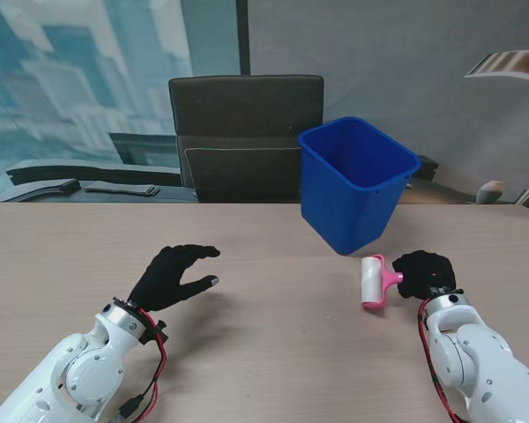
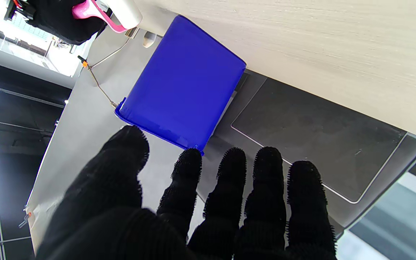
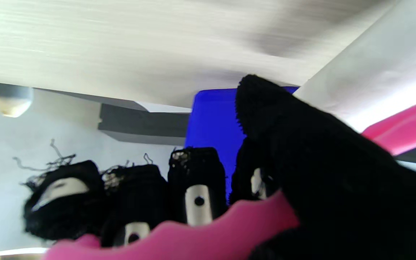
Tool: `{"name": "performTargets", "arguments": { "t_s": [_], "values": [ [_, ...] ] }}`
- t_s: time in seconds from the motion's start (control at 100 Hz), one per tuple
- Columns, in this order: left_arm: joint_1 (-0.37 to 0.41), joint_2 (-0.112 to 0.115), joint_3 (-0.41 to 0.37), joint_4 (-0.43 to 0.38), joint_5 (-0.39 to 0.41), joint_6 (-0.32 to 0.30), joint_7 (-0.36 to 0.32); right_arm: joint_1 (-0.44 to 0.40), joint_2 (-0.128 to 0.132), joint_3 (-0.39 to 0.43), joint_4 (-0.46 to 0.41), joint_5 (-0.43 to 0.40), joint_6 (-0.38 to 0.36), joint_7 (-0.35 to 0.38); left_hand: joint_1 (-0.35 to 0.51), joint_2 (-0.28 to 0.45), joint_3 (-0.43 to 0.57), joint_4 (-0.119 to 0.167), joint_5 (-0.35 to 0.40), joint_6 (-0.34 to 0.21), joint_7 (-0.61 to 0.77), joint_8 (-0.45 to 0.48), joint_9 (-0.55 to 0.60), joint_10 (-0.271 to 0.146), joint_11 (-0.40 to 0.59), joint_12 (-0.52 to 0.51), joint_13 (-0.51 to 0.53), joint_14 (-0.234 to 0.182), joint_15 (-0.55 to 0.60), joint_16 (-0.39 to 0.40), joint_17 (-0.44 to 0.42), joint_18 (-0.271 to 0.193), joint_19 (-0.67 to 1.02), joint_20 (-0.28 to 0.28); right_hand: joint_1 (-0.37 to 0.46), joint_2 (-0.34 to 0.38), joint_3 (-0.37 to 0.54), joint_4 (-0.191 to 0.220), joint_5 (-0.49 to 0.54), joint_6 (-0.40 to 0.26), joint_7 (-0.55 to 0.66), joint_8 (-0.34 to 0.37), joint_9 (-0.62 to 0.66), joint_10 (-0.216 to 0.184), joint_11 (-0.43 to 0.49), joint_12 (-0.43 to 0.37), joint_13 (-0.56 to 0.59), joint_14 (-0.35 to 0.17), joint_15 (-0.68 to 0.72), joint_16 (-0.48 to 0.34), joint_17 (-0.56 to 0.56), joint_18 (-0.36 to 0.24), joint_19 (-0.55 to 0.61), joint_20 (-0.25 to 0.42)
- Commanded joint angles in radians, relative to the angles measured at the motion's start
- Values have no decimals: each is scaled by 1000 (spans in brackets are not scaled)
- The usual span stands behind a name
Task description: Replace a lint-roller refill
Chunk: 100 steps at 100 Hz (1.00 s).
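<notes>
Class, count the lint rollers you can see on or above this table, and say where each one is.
1. The lint roller is on the robot's right, nearer to me than the blue bin, its pink handle held in the right hand. No spare refill shows.

A light wood-grain table carries a blue bin and a pink-handled lint roller beside it.

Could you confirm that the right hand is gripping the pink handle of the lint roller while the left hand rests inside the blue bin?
Not quite. The right hand does grip the pink handle of the lint roller, but the left hand is not in the blue bin. The stand view shows it open over the table, fingers apart, holding nothing, well to the left of the bin.
</notes>
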Motion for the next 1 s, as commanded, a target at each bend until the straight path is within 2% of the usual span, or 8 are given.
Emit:
{"name": "performTargets", "arguments": {
  "t_s": [0.0, 0.17, 0.28, 0.43, 0.49, 0.6, 0.75, 0.99],
  "values": [
    [2, -4, 3, -7, -10, 6, -19, 12, -2, 8, 38, -6, 4, 2, 17, 65, -4, 11, 25, -16, 11, 17, 4, -23, 3, -16, -5, -18, -9, -6, -1, -5, -11, 19, -8, 48, -2, -22, -11, -16, 12, 14, -4, -8, 12, 11, 34, -499, 66, -5, 7, -327, 57, 14],
    [1, -5, 4, -7, -15, 7, -18, 66, 5, -20, 138, -4, 19, -9, 20, 76, -23, -6, 24, -15, 13, 16, 5, -22, 4, -17, -5, -18, -9, -6, -2, -4, -10, 19, -9, 49, -13, -7, -21, -14, 6, 10, -22, -5, -7, -4, 34, -475, 17, -34, -27, -323, 37, 13],
    [0, -5, 5, -6, -11, 4, -16, 86, 10, -42, 176, -2, 18, -4, 26, 75, -28, -9, 23, -16, 13, 16, 5, -23, 4, -17, -7, -16, -9, -6, -3, -5, -9, 20, -36, 44, -24, -19, -56, 13, -61, -28, -97, 24, -113, -95, 33, -340, -199, -193, -151, -257, -76, 15],
    [-1, -4, 6, -4, -10, 3, -18, 74, 18, -37, 174, -16, -10, 32, 30, 74, -33, -9, 23, -16, 13, 16, 4, -22, 4, -17, -5, -18, -9, -6, -3, -4, -10, 19, -35, -30, -67, -98, -176, 77, -263, -253, -251, 112, -313, -276, -38, -187, -579, -375, -311, -185, -234, 9],
    [-1, -4, 6, -3, -9, 3, -17, 59, 20, -26, 158, -19, -17, 63, 31, 73, -33, -8, 23, -16, 13, 16, 4, -22, 4, -17, -6, -17, -9, -6, -3, -4, -10, 19, -25, -55, -77, -107, -245, 95, -330, -418, -318, 137, -409, -373, -117, -140, -730, -399, -385, -165, -297, 10],
    [-2, -4, 7, -3, -10, 4, -18, 28, 24, -4, 120, -35, -25, 112, 32, 72, -35, -7, 22, -16, 13, 15, 3, -22, 4, -17, -7, -16, -10, -7, -3, -4, -10, 19, -61, -59, -73, -104, -345, 159, -501, -592, -448, 143, -539, -500, -281, -95, -933, -432, -535, -142, -405, 12],
    [-4, -4, 9, -1, -11, 6, -20, -11, 27, 26, 74, -59, -29, 149, 32, 68, -36, -6, 21, -15, 12, 15, 3, -21, 3, -17, -7, -17, -9, -7, -3, -4, -10, 19, -152, 17, -107, -43, -410, 219, -860, -588, -648, 160, -674, -629, -517, -63, -1125, -493, -721, -134, -547, 4],
    [2, -6, 8, -9, -4, 25, -10, -74, 23, 83, 6, -92, -44, 126, 27, 54, -38, -3, 17, -8, 8, 14, -3, -17, 2, -17, -15, -10, -12, -7, -10, 3, -15, 18, -219, 80, -197, -57, -527, 264, -987, -667, -831, 172, -749, -695, -697, -43, -1208, -530, -843, -134, -649, -12]
  ]
}}
